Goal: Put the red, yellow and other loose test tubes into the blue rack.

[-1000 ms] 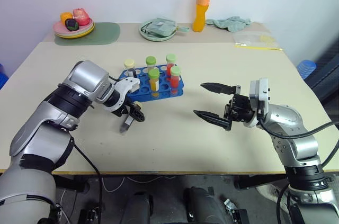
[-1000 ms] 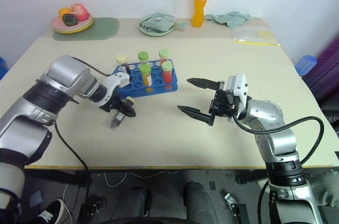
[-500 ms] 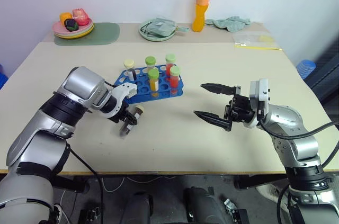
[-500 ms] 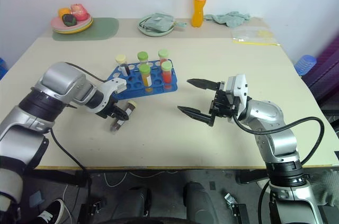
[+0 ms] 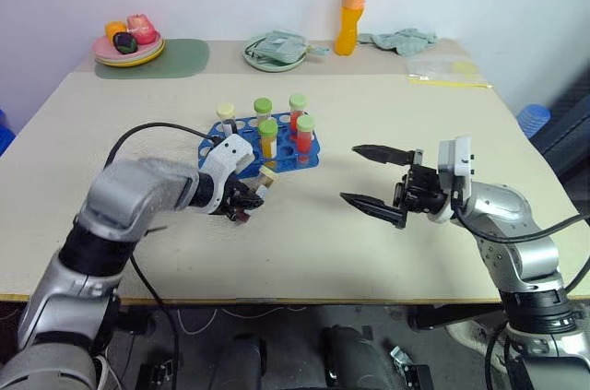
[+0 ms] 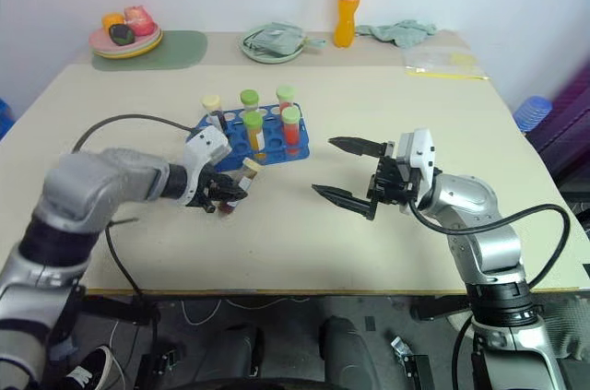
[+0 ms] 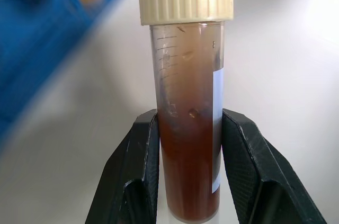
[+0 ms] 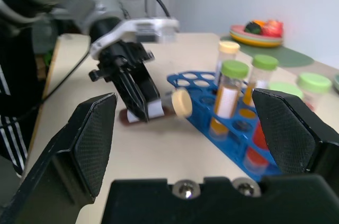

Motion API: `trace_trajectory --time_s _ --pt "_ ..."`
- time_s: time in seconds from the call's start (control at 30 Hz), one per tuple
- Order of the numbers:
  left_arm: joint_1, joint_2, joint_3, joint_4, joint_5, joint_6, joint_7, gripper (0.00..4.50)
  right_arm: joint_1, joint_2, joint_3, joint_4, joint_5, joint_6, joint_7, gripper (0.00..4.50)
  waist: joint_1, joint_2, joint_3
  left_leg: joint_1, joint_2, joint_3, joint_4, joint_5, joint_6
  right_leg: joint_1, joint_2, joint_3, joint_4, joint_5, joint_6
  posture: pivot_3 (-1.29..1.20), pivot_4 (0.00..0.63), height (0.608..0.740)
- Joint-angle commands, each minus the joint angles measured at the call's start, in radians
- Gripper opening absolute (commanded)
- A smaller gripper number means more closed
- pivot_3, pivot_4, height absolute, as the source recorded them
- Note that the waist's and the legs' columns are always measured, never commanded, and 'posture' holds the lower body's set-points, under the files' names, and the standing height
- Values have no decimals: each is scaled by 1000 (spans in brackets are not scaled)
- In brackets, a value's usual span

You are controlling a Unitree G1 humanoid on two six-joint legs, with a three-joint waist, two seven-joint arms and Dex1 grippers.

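Note:
My left gripper [image 5: 243,202] is shut on a test tube [image 7: 188,107] with a cream cap and dark brown contents. Its black fingers [image 7: 139,173] clamp the tube's lower half. The tube [image 5: 259,183] hangs tilted just above the table, cap toward the blue rack [image 5: 310,162], which stands right behind it. Several capped tubes stand upright in the rack: a yellow one [image 5: 267,139], a red one [image 5: 304,132] and a cream-capped one [image 5: 226,120] among them. My right gripper [image 5: 350,173] hovers open to the right of the rack, its fingers pointing left and nothing between them.
Along the table's far side stand an orange drink bottle [image 5: 350,5], a green plate with a cloth [image 5: 275,51], a pink plate of fruit [image 5: 127,41] on a green mat, another cloth [image 5: 398,38] and a plastic bag [image 5: 442,67].
My left gripper closed on the cream-capped tube lying on the table, then lifted it and swung it right with the cap toward the rack. The right gripper stayed still.

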Motion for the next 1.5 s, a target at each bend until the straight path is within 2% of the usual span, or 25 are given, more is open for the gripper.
trace_trajectory --time_s 0.03,0.2,0.27,0.33,0.47,0.67,0.73,0.87,1.23,1.5 --pt "98 -22 134 -78 76 -190 93 1685 0 -15 -41 -40 24 -1 -3 4500 4 0 0 0 0 0 0 0 0 0 0 0 0 0 0 0 150 740" --pt "226 -125 216 -76 143 -554 145 1685 -10 -20 -42 -18 20 -5 9 4500 11 0 0 0 0 0 0 0 0 1 -1 0 -1 0 0 0 150 740" --pt "249 -138 228 -48 180 -684 138 1685 -28 -17 -41 -11 25 1 9 4500 10 0 0 0 0 0 1 0 0 2 -1 -1 -2 0 0 0 150 740" --pt "264 -160 266 0 214 -886 140 1685 -44 -15 -38 1 24 1 11 4500 8 0 0 0 -1 1 1 0 0 2 -1 0 -2 0 0 0 150 740" --pt "253 -228 292 200 249 -1116 161 1685 -62 -7 -27 25 9 -11 16 4500 6 1 -1 1 0 1 0 0 0 2 0 -1 -1 0 0 0 150 740" --pt "169 -306 287 451 292 -1330 200 1685 -74 -9 -31 19 19 8 11 4500 11 1 -1 0 -1 1 1 0 0 2 -1 -1 -2 0 0 0 150 740" --pt "144 -356 269 548 252 -1340 160 1685 -75 -13 -31 20 15 6 13 4500 10 1 -1 0 -1 1 1 0 0 2 -1 -1 -2 0 0 0 150 740" --pt "99 -407 239 677 274 -1492 111 1685 -73 -21 -37 8 18 15 9 4500 7 1 -1 0 -1 1 1 0 0 2 -1 -1 -1 0 0 0 150 740" --pt "164 -435 218 658 315 -1561 145 1685 -59 -29 -46 6 13 11 0 4500 6 1 -1 1 0 1 1 0 0 2 0 -1 -1 0 0 0 150 740" --pt "135 -420 226 716 354 -1593 186 1685 -60 -28 -46 2 13 13 -2 4500 7 1 -1 1 0 1 1 0 0 2 0 -1 -1 0 0 0 150 740"
